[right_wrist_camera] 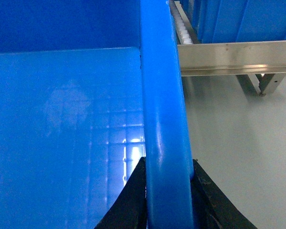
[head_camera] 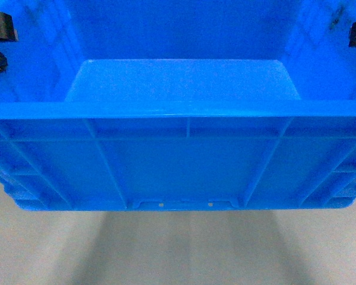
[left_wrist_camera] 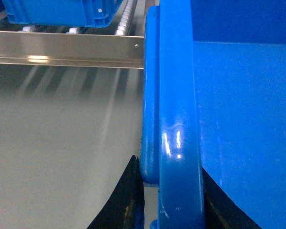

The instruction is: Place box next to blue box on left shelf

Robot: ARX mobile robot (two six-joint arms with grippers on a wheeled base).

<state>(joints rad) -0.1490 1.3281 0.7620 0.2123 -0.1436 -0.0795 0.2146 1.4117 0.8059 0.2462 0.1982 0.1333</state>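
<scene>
You hold the box (head_camera: 184,160) off the floor between both arms, left gripper (left_wrist_camera: 174,200) and right gripper (right_wrist_camera: 167,200) fingers pinching opposite rims for balance, the shelf (left_wrist_camera: 66,47) just ahead.

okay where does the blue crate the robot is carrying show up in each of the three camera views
Head: the box fills nearly the whole picture, its ribbed long side facing the camera.
Left wrist: its rim runs up the middle, the inside to the right, the left gripper clamped on it at the bottom.
Right wrist: the rim runs up the middle, the inside to the left, the right gripper clamped on it.
Shared landmark: the thick rolled rim.
</scene>
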